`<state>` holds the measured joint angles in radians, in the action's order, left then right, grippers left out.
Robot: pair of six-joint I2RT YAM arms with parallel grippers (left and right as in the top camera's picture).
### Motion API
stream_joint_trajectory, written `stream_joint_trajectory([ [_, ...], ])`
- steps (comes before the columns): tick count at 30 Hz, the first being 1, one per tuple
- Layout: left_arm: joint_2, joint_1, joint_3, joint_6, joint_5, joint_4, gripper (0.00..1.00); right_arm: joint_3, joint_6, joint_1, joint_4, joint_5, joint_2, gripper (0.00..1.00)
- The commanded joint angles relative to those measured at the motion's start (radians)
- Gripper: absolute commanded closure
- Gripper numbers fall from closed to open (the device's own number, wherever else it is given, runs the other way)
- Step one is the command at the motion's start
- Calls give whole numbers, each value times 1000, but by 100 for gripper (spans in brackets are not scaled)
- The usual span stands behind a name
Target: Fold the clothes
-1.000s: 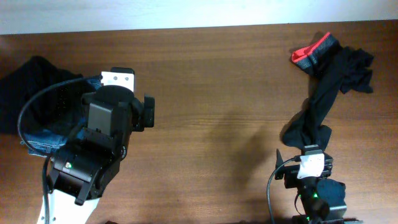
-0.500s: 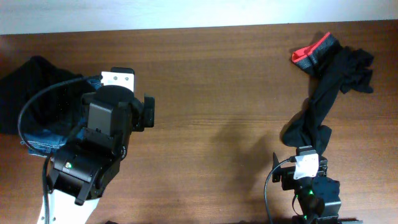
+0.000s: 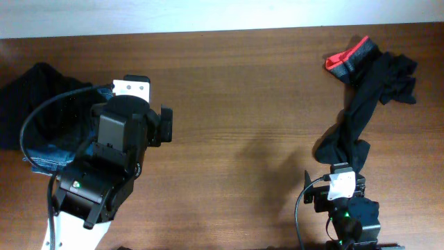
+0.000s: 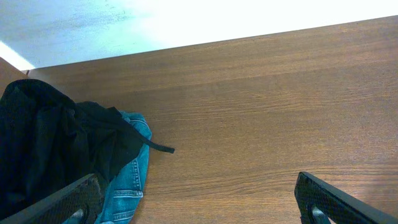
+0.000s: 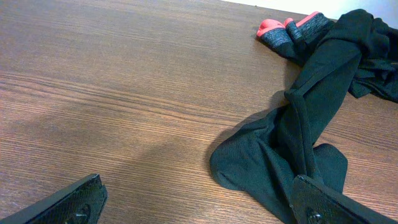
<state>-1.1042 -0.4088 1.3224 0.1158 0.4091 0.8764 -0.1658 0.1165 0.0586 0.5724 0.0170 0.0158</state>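
The clothes are lying in two heaps on the bench in the overhead view: a black pile over blue jeans at the left edge, and a red-edged piece and a long black garment at the upper right.

In my left wrist view, my left claw is standing wide open and gripping nothing, with the pile at lower left.

In my right wrist view, my right claw is gaping fully, empty, and the black garment is lying just beside its right-hand finger.
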Motion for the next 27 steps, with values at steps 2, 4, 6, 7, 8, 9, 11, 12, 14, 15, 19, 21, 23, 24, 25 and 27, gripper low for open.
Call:
stream_joint_trajectory([
  [2,31,-1,16,-13,73,-7,1,4,6,-7,0,-10,-11,1],
  [4,56,21,3,-13,85,-13,1,4,6,-7,0,-10,-11,1],
  [6,90,64,-34,-12,79,-41,1,4,6,-7,0,-10,-11,1],
  [7,108,87,-61,-10,69,-69,1,4,6,-7,0,-9,-11,1],
  [8,130,114,-96,-8,51,-112,1,4,6,-7,0,-9,-11,1],
  [9,153,140,-136,-8,26,-162,1,4,6,-7,0,-9,-11,1],
  [11,206,194,-234,-8,-34,-284,1,4,6,-7,0,-9,-11,1],
  [12,241,224,-297,-9,-74,-354,1,4,6,-7,0,-9,-11,1],
  [14,302,266,-405,-9,-138,-460,1,4,6,-7,0,-10,-11,1],
  [15,337,286,-467,-9,-169,-512,1,4,6,-7,0,-10,-11,1],
  [19,453,336,-652,-37,-240,-632,1,4,6,-7,0,-10,-11,1],
  [21,497,346,-714,-90,-264,-661,1,4,6,-7,0,-9,-11,1],
  [23,537,350,-761,-133,-276,-668,1,4,6,-7,0,-10,-11,1],
  [24,560,351,-786,-140,-276,-667,1,4,6,-7,0,-9,-11,1],
  [25,579,352,-808,-144,-275,-668,1,4,6,-7,0,-10,-11,1],
  [27,617,353,-850,-144,-275,-668,1,4,6,-7,0,-9,-11,1],
])
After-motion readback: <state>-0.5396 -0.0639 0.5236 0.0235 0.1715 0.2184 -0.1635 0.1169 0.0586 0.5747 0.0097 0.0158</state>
